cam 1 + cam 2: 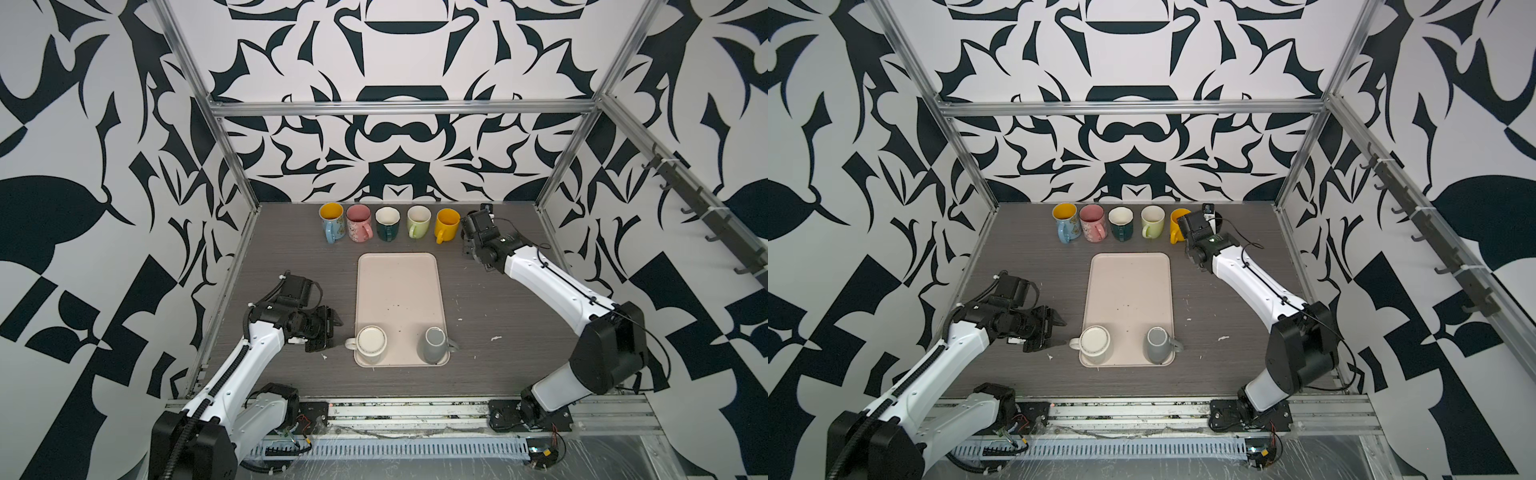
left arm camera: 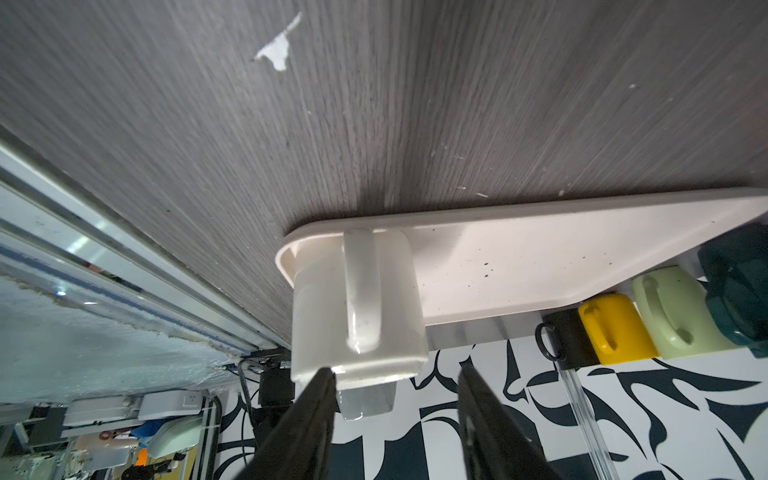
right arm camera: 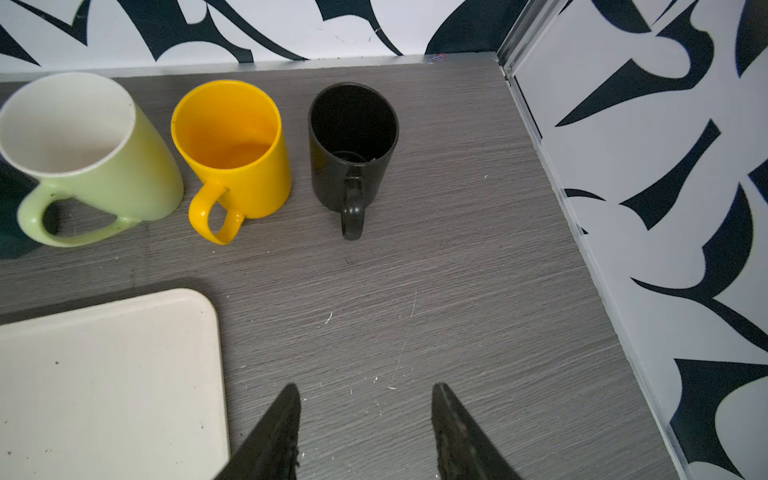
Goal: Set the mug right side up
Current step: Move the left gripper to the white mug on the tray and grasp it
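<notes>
Nearest the lens, the white-and-black left arm [image 1: 232, 374] is holding the left gripper [image 1: 328, 330] parted and empty, just beside the handle of the upside-down cream ceramic mug [image 1: 372, 340] on the beige plastic tray [image 1: 399, 282]. This looks like the approach; next comes pinching the handle, lifting and rotating. An inverted grey ceramic mug [image 1: 434, 343] is sitting rightward. The right gripper [image 3: 365, 388] is hanging parted, empty.

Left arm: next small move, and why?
Probably ease the open left gripper forward so its fingers straddle the handle of the upside-down cream ceramic mug on the beige plastic tray: the handle faces it, and nothing is gripped yet.
</notes>
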`<move>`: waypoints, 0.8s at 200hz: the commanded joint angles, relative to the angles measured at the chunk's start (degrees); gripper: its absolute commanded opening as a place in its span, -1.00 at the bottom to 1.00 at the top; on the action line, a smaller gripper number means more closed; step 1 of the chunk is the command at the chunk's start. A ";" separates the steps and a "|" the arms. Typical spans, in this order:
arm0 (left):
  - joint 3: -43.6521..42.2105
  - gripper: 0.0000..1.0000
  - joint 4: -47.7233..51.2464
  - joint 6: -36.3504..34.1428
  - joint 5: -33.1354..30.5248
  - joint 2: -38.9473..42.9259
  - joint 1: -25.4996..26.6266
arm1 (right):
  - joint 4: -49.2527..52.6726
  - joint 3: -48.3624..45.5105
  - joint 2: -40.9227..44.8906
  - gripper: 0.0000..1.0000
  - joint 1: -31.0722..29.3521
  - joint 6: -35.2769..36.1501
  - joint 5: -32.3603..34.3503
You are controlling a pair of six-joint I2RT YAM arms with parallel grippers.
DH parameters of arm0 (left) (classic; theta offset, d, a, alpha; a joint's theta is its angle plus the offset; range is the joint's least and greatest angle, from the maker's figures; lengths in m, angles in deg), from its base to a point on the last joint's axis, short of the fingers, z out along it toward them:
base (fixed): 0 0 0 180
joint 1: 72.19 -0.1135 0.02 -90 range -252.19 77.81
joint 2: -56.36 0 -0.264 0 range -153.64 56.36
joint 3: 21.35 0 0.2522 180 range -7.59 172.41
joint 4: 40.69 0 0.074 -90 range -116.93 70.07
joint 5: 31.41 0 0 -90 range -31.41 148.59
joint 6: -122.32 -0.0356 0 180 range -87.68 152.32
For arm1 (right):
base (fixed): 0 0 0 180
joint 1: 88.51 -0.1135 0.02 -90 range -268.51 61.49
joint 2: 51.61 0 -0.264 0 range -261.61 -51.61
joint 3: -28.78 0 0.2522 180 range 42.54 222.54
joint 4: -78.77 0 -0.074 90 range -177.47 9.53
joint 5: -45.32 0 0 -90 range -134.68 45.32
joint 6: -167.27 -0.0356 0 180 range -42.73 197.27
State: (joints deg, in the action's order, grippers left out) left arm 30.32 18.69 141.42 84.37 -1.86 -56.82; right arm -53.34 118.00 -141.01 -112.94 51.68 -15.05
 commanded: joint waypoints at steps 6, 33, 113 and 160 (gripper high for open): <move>-0.91 0.02 1.26 1.37 0.61 -1.32 1.51 | 0.45 2.14 0.02 0.09 -0.18 -0.87 0.21; -1.56 0.02 -0.62 1.84 0.81 -2.98 3.32 | 0.54 2.41 -0.58 0.09 -0.18 -0.87 0.17; -0.47 -0.04 -5.88 1.85 1.51 -9.14 5.56 | 0.41 2.23 -0.98 0.09 -0.18 -0.80 -0.28; -0.13 -0.13 -6.60 1.72 1.56 -10.52 6.37 | 0.42 2.23 -1.03 0.09 -0.18 -0.50 -0.19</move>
State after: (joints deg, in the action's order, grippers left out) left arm 29.36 11.50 142.05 85.44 -11.87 -50.87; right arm -52.94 118.24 -142.46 -112.94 51.68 -15.56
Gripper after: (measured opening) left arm 0.442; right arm 0.546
